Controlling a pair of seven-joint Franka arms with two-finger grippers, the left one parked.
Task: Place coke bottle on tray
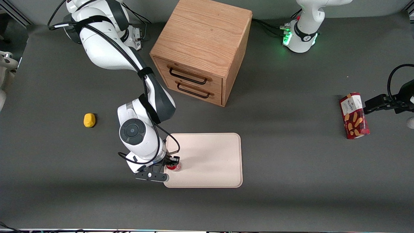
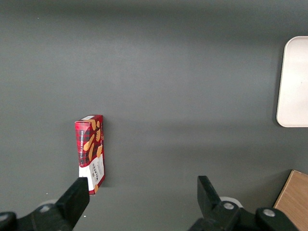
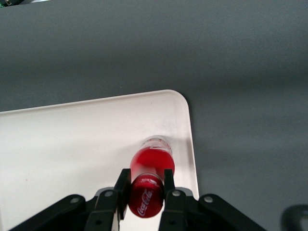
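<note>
Between the pincer's (image 3: 145,185) two black fingers sits the coke bottle (image 3: 150,179), clamped by its red cap, so the pincer is closed on it. In the front view the pincer (image 1: 172,164) is over the tray's (image 1: 220,145) edge toward the working arm's end of the desk, near the corner closest to the camera, and the bottle (image 1: 173,167) hangs straight under it. Its clear base points down at the tray surface and looks to be touching or very nearly touching it; I cannot tell which. Its long axis runs upright, cap up, along the line of the fingers.

I judge the bottle to be light, rigid and smooth, so it should hold its shape under the squeeze but could slip or pivot if held loosely. The cap is a sensible hold, though only the squeeze stops it sliding down. Being slim and tall on a small base, it may topple when let go unless it stands flat first.

Farther from the pincer, a yellow lump (image 1: 89,120) lies on the desk (image 1: 291,161) toward the working arm's end. Farther from the camera stands a wooden drawer cabinet (image 1: 202,48), and well apart toward the parked arm's end lies a red snack box (image 1: 354,115).
</note>
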